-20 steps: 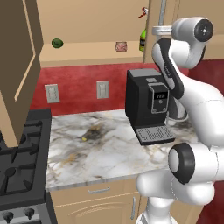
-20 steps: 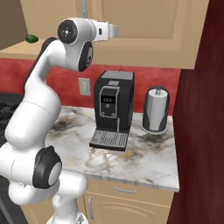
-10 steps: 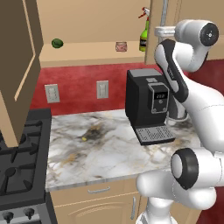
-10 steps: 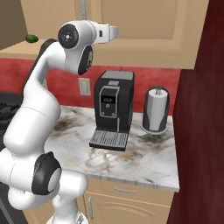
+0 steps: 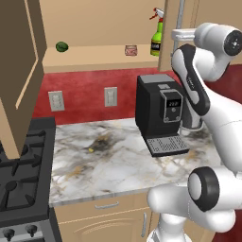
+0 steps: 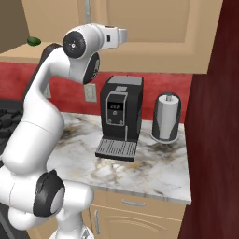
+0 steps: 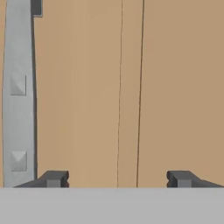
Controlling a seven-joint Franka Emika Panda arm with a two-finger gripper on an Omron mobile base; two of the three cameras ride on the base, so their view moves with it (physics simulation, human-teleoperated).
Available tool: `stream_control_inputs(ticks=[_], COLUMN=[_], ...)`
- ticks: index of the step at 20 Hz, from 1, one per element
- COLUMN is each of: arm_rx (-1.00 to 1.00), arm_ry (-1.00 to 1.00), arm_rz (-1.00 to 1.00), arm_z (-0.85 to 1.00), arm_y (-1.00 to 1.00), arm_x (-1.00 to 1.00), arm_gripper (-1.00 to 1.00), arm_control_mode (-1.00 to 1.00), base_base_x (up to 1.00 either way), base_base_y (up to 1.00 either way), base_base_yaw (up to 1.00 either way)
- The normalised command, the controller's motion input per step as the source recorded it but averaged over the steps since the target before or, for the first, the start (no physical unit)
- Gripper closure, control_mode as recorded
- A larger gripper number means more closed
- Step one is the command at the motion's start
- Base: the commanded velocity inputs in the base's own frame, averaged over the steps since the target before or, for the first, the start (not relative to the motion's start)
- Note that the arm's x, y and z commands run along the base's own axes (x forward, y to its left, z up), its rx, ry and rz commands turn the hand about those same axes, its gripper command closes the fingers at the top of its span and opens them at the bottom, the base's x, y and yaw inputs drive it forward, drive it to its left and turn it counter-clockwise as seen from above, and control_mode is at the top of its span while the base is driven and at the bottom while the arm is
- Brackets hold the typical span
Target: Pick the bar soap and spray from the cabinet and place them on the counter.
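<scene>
The gripper [image 7: 117,178] faces a panelled cabinet [image 7: 175,87] door at close range, its 2 fingertips [image 7: 54,178] standing wide apart with nothing between them. A metal bar handle [image 7: 17,94] runs along the door to one side of the fingertips.

On the open cabinet shelf [image 5: 94,59], the spray [image 5: 157,38] stands upright at the right end. The bar soap [image 5: 130,50] sits just left of it, apart from the bottle. A dark green ball [image 5: 61,46] lies well to the left.

Below, the marble counter [image 5: 104,160] carries a black coffee machine [image 5: 159,116] and a paper towel holder [image 6: 167,116].
</scene>
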Motion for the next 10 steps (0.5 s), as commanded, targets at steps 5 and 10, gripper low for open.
stream_control_inputs(ticks=[5,10], arm_rx=[0.0,0.0], arm_ry=[0.0,0.0], arm_rz=[0.0,0.0], arm_z=[0.02,0.01], arm_y=[0.2,0.23], arm_x=[0.0,-0.01], arm_gripper=[-1.0,-1.0], arm_control_mode=[-1.0,-1.0], base_base_x=[0.0,0.0], base_base_y=[0.0,0.0], base_base_yaw=[0.0,0.0])
